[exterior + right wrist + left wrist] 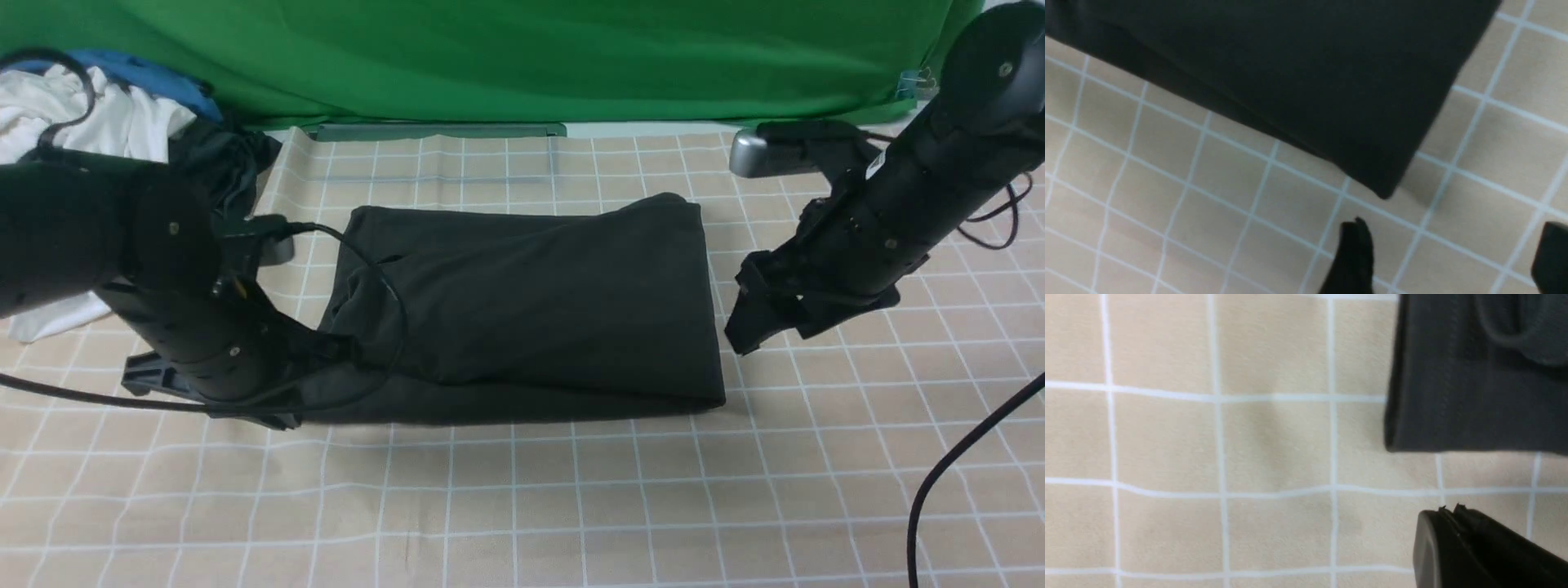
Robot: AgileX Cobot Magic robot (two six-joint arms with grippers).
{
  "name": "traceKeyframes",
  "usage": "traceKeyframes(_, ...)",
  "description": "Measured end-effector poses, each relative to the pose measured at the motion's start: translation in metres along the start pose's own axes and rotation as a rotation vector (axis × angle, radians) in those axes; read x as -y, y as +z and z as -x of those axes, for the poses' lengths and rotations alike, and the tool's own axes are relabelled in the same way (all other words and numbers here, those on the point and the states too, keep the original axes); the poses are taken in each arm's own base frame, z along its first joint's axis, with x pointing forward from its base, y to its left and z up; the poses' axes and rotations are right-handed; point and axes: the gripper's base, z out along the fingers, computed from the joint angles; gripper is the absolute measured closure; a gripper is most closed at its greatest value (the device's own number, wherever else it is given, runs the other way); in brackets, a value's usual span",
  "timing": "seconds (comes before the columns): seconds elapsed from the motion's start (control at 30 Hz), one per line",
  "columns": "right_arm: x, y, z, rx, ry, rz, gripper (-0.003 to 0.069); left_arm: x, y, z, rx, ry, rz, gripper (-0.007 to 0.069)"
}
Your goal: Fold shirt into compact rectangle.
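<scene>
Checked beige cloth [522, 506] spreads across the foreground, and on it the folded black shirt [531, 310] lies between the left gripper [204, 392], low at its left end and shut, and the wide-open, empty right gripper [755, 327] just beside its right edge.

A beige cloth with a white grid [522, 490] covers the bench. A green backdrop [490, 57] hangs along twelve o'clock. At ten o'clock lies a heap of clothes: a white garment [98, 118], something blue [163, 77], and a dark grey piece [224, 163].
</scene>
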Motion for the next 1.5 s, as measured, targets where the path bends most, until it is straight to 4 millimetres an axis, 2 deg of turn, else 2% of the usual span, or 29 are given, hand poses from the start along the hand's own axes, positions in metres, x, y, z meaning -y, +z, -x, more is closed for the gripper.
traceKeyframes(0.17, -0.009, 0.022, 0.001, -0.041, -0.034, 0.018, 0.0074, -0.014, -0.001, 0.006, 0.023, -0.030, -0.034, 0.0606)
traceKeyframes(0.37, -0.021, 0.036, 0.002, -0.041, -0.069, 0.023, 0.0074, -0.011, -0.001, 0.010, 0.059, 0.032, -0.079, 0.0596)
traceKeyframes(0.43, -0.023, 0.036, 0.003, -0.033, -0.073, 0.024, 0.0074, -0.010, -0.001, 0.012, 0.082, 0.052, -0.083, 0.0563)
traceKeyframes(0.6, -0.023, 0.036, 0.003, -0.030, -0.076, 0.022, 0.0074, -0.010, 0.008, 0.018, 0.118, 0.100, -0.077, 0.0361)
traceKeyframes(0.7, -0.023, 0.036, 0.003, -0.028, -0.075, 0.022, 0.0074, -0.011, 0.024, 0.019, 0.084, 0.096, -0.073, 0.0195)
traceKeyframes(0.77, -0.023, 0.036, 0.004, -0.024, -0.074, 0.020, 0.0074, -0.011, 0.034, 0.019, 0.062, 0.089, -0.077, 0.0122)
traceKeyframes(0.9, -0.023, 0.036, 0.005, -0.011, -0.073, 0.017, 0.0074, -0.011, 0.048, 0.019, 0.026, 0.104, -0.084, 0.0065)
traceKeyframes(1.0, -0.023, 0.036, 0.006, -0.004, -0.073, 0.015, 0.0074, -0.010, 0.049, 0.019, 0.027, 0.115, -0.089, 0.0095)
traceKeyframes(1.13, -0.023, 0.036, 0.006, 0.001, -0.073, 0.014, 0.0074, -0.008, 0.050, 0.019, 0.019, 0.094, -0.108, 0.0298)
traceKeyframes(1.17, -0.023, 0.036, 0.006, 0.001, -0.074, 0.013, 0.0074, -0.007, 0.049, 0.019, 0.017, 0.089, -0.114, 0.0395)
traceKeyframes(1.27, -0.022, 0.036, 0.006, 0.002, -0.075, 0.012, 0.0074, -0.007, 0.049, 0.019, 0.018, 0.112, -0.113, 0.0545)
traceKeyframes(1.33, -0.022, 0.038, 0.006, 0.000, -0.067, 0.011, 0.0074, -0.007, 0.048, 0.019, 0.022, 0.130, -0.111, 0.0574)
traceKeyframes(1.5, -0.017, 0.052, 0.005, -0.037, -0.050, 0.005, 0.0069, -0.007, 0.040, 0.018, 0.040, 0.145, -0.109, 0.0574)
